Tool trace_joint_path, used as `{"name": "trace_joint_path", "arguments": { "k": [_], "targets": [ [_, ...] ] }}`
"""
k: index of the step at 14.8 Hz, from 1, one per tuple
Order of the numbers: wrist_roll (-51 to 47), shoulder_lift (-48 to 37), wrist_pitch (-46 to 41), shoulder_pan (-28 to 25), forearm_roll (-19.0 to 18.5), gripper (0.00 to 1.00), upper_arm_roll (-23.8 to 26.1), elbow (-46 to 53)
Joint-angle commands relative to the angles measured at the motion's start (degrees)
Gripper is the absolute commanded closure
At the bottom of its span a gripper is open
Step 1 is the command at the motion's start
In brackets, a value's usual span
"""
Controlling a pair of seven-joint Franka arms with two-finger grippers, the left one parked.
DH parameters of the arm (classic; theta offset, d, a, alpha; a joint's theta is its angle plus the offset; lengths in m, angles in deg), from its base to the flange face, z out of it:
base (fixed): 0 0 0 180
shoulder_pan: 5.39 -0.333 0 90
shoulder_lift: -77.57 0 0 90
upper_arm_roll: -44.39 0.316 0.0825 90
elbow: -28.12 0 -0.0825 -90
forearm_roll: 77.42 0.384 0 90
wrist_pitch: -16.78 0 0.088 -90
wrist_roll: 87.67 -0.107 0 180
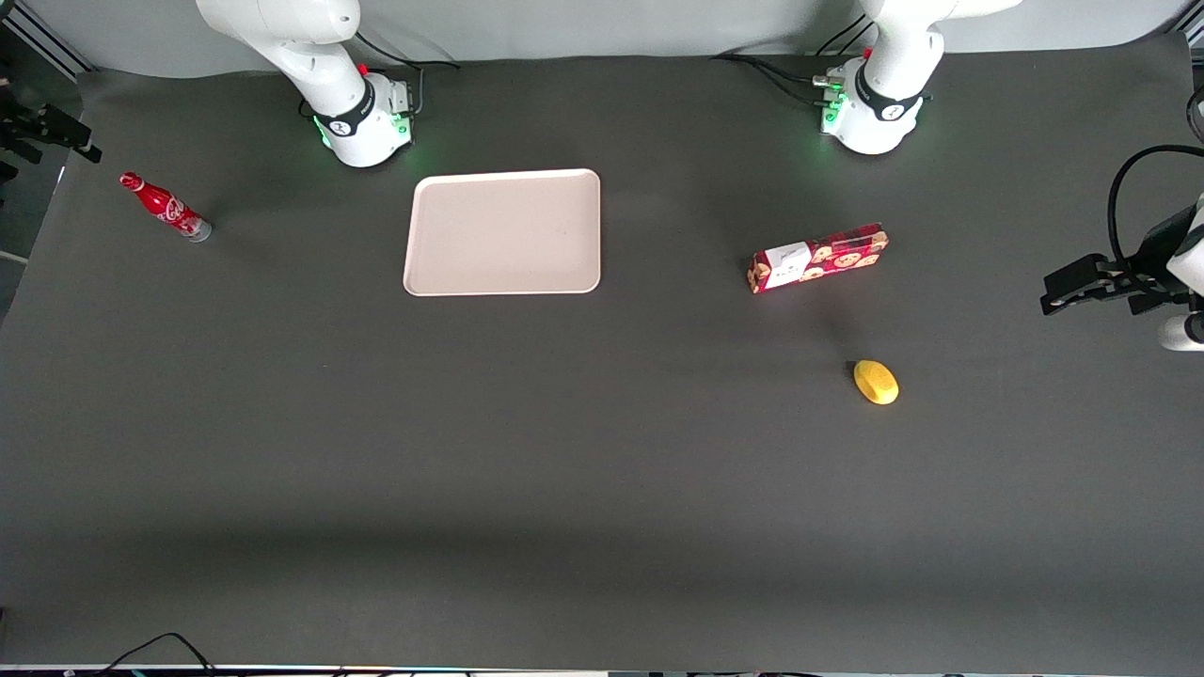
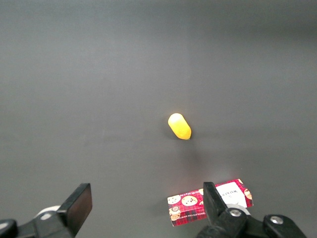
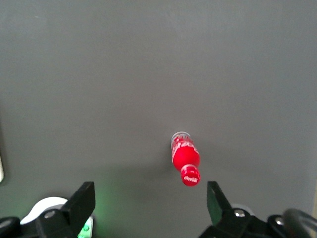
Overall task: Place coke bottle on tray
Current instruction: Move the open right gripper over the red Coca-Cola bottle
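While the dark grey desk (image 1: pixel 602 489) is taking up most of the front view, the tray (image 1: pixel 503 232) is lying flat on it, close to the edge where the robot bases stand and just in front of the working arm's base; nothing is sitting in it. A red cookie box (image 1: pixel 818 258) is lying toward the parked arm's end of the desk, with a small yellow object (image 1: pixel 876 382) nearer the front camera than the box. The coke bottle (image 1: pixel 165 207) is standing upright near the corner at the working arm's end, well apart from the tray. In the right wrist view the gripper (image 3: pixel 151 201) is hovering above the desk with its jaws spread wide and gripping nothing, and the coke bottle (image 3: pixel 184 158) is showing below it, roughly between the lines of the two fingers (image 3: pixel 81 201) and touching neither.
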Motion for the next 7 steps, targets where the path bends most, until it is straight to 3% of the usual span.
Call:
{"name": "trace_joint_path", "arguments": {
  "k": [1,4,7],
  "targets": [
    [2.7,-8.1,6.2,-0.3,-4.8,0.00,-7.2,-8.9],
    [7.7,-8.1,11.3,0.0,-8.1,0.00,-15.4,-10.6],
    [7.0,-7.1,13.4,0.0,-9.2,0.00,-16.8,-11.6]
  ]
}}
